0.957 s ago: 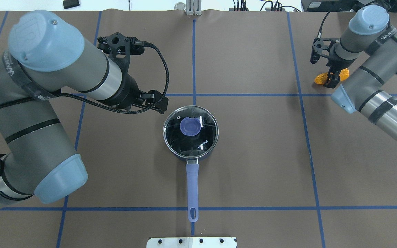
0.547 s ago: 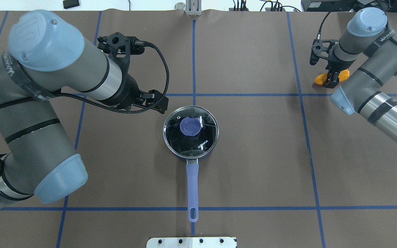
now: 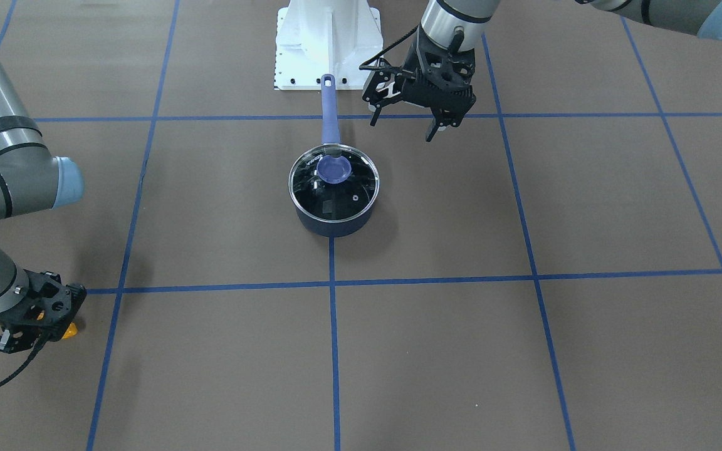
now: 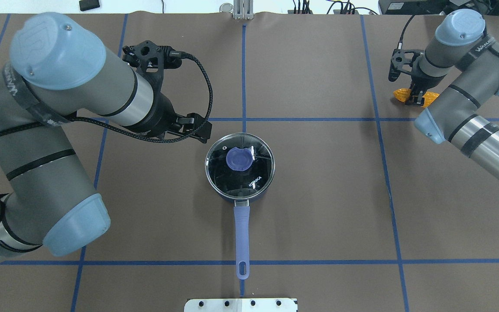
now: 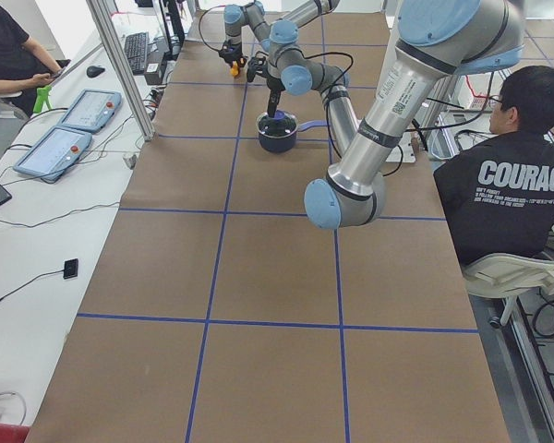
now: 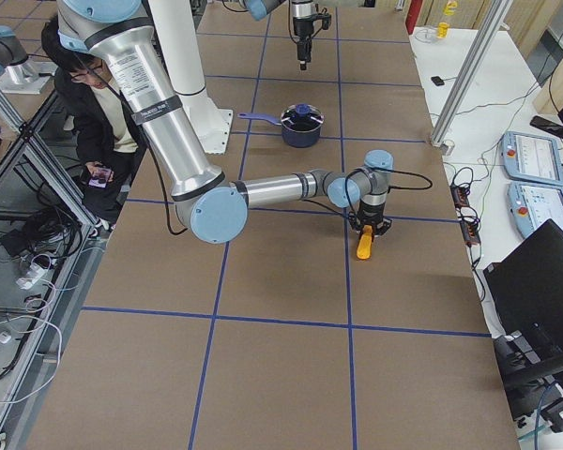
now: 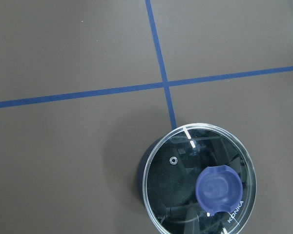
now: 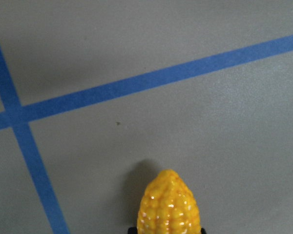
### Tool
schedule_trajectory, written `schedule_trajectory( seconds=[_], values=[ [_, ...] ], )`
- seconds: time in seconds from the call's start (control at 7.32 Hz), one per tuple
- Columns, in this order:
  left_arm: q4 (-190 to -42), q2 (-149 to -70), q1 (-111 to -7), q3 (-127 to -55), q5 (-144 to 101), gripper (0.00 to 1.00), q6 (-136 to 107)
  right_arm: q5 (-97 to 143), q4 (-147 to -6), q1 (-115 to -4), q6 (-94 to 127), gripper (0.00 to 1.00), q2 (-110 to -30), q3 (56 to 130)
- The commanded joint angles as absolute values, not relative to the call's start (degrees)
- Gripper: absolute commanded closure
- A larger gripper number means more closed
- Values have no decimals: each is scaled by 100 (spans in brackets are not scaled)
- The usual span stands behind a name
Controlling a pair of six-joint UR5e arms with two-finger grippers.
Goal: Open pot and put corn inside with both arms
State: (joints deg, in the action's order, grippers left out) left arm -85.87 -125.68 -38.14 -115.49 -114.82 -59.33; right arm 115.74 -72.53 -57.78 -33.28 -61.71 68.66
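Observation:
The dark navy pot [image 4: 241, 198] stands mid-table with its purple-blue handle [image 4: 241, 229] pointing at the robot base. The glass lid [image 4: 258, 173] with its purple-blue knob [image 4: 239, 159] sits on it, and shows in the left wrist view [image 7: 185, 195]. My left gripper [image 4: 197, 128] is open and empty, hovering just left of the pot; it also shows in the front view [image 3: 402, 128]. The yellow-orange corn [image 4: 402, 95] lies far right on the table. My right gripper [image 4: 415, 99] is down over it, closing on the corn [image 8: 168, 204] across its middle.
The white base mount [image 3: 326, 44] stands at the near edge behind the pot handle. Blue tape lines [image 4: 310, 119] grid the brown table cover. A seated person [image 5: 508, 185] is beside the table by the robot.
The corn has turned under the right gripper, its left end swinging away from the robot, and the gripper has partly closed. The left arm, pot and lid have not moved.

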Motion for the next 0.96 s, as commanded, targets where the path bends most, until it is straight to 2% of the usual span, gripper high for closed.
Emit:
schedule_trajectory(
  seconds=[0.0,0.27,0.55,0.82],
  values=[
    [-8587,-12568,-3814,-11549,-11487,2,-5933,11828,-7660,-6036,-3173,73,-5847,6873],
    [-8587,-12594,-3806,-11514,-11487,2,-5941,12835,-9073,-6668,-3121,72,-5196,7013],
    [-8578,-12961,-3771,-11113,-11470,2,-6055,13699,-9308,-7109,-1589,71,-5726,7984],
    [-8587,-13481,-3552,-10453,-11146,2,-6161,13816,-9308,-7408,-743,70,-6316,8593]
  ],
)
